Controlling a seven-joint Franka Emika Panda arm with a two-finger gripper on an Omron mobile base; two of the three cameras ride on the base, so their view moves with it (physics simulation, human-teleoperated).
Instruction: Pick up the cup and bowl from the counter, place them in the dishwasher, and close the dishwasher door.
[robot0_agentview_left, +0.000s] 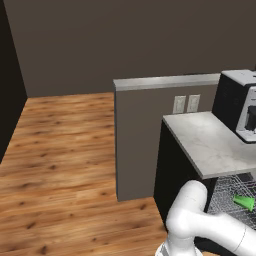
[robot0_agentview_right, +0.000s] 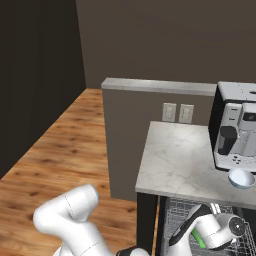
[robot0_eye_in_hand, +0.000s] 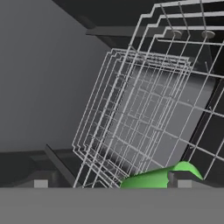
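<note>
The green cup (robot0_agentview_left: 244, 201) lies on its side in the dishwasher's wire rack (robot0_agentview_left: 224, 190), under the counter (robot0_agentview_left: 210, 140). In the hand view the cup (robot0_eye_in_hand: 151, 178) lies close below my gripper (robot0_eye_in_hand: 111, 183), behind the right fingertip (robot0_eye_in_hand: 181, 178). The gripper is open and grips nothing. The right base view has my wrist (robot0_agentview_right: 220, 231) low above the rack (robot0_agentview_right: 175, 215), with a sliver of the cup (robot0_agentview_right: 198, 239) beside it. The white bowl (robot0_agentview_right: 241, 178) sits on the counter (robot0_agentview_right: 175, 160) at its front right, by the coffee machine. The dishwasher door is out of view.
A black-and-silver coffee machine (robot0_agentview_right: 236, 127) stands at the back right of the counter. A grey partition wall (robot0_agentview_left: 145, 135) with two sockets rises behind and left of it. Wooden floor (robot0_agentview_left: 60, 165) spreads to the left.
</note>
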